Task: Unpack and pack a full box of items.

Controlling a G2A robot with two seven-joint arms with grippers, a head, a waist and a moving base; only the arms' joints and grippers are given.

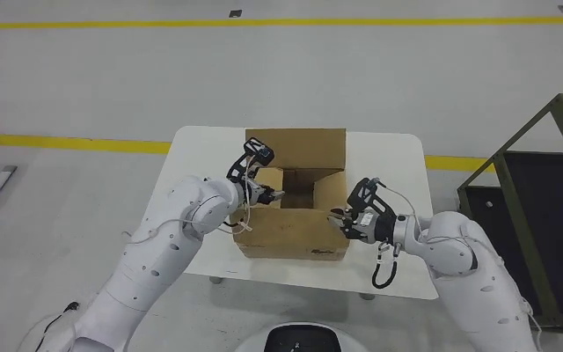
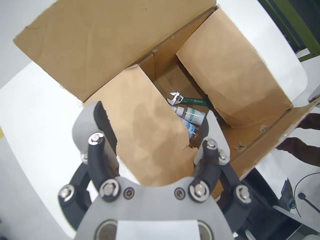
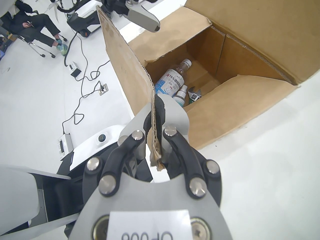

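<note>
With the box [image 1: 295,238] standing in the middle of the desk [image 1: 202,158], its near flap [image 3: 125,63] pinched in the clamped right gripper [image 3: 156,126] and the left gripper [image 2: 148,118] held wide, seemingly astride a side flap [image 2: 145,96], the frayed near flap could be torn, or the box dragged, if pulled hard.
</note>
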